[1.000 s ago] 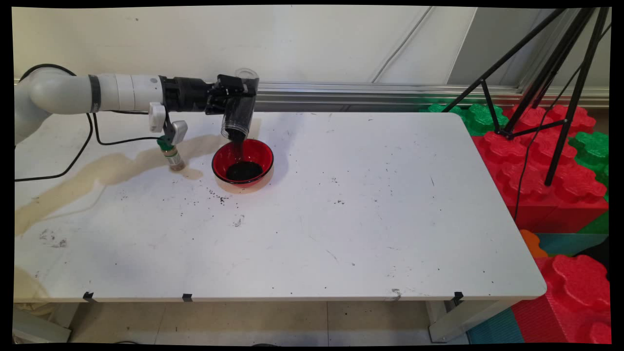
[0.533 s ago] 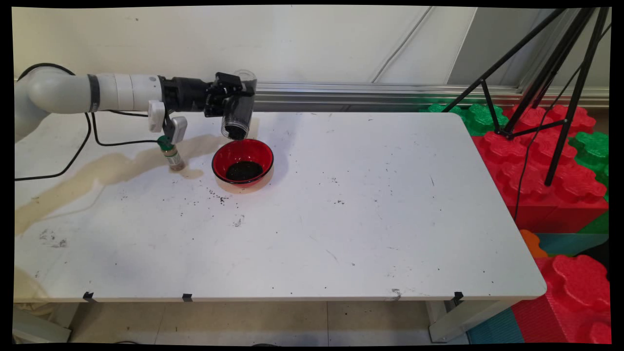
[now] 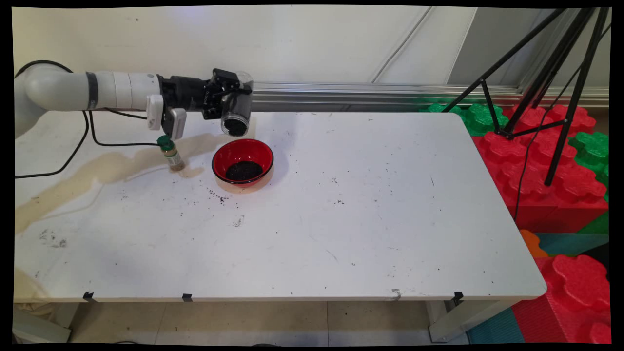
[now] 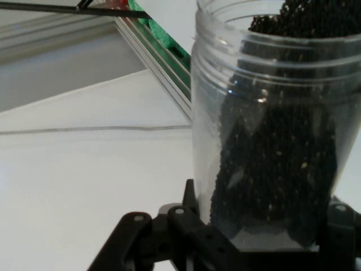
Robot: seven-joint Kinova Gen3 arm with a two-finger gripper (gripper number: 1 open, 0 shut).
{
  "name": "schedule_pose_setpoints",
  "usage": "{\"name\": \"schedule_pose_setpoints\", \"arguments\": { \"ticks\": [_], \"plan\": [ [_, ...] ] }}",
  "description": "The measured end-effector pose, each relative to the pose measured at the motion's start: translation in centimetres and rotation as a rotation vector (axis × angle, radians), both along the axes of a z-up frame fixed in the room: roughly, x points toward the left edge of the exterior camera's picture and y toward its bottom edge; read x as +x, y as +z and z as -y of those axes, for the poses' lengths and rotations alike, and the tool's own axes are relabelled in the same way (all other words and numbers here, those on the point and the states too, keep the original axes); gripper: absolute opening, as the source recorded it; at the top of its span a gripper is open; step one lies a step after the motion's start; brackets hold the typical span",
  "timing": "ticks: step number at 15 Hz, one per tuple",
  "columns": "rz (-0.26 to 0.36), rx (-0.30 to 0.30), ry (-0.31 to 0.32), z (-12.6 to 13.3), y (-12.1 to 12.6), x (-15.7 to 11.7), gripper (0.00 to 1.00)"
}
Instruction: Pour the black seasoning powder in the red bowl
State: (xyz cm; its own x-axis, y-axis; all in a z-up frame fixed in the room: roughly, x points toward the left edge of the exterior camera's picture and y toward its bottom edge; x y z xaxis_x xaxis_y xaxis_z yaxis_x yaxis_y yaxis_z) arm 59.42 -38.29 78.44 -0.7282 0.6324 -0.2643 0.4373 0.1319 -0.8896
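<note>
Up by the table's far left, the gripper [image 3: 229, 100] clamps a clear jar [image 3: 237, 111] of black grains, tilted with its mouth above the red bowl [image 3: 242, 162], a small green-capped bottle [image 3: 170, 153] standing beside the bowl

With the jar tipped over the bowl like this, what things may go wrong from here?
1. The clear jar, held on its side in the gripper, has black grains at its open mouth; some may miss the red bowl, since its mouth seems nearer the far rim than the centre. Grains already dot the table.
2. The small green-capped bottle stands just under the wrist; lowering the arm might knock it over.
</note>
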Motion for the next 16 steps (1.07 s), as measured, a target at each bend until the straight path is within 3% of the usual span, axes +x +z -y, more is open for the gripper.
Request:
{"name": "schedule_pose_setpoints", "arguments": {
  "ticks": [16],
  "plan": [
    [-0.257,0.219,0.116,-2.2,3.2,-1.1,0.00]
  ]
}}
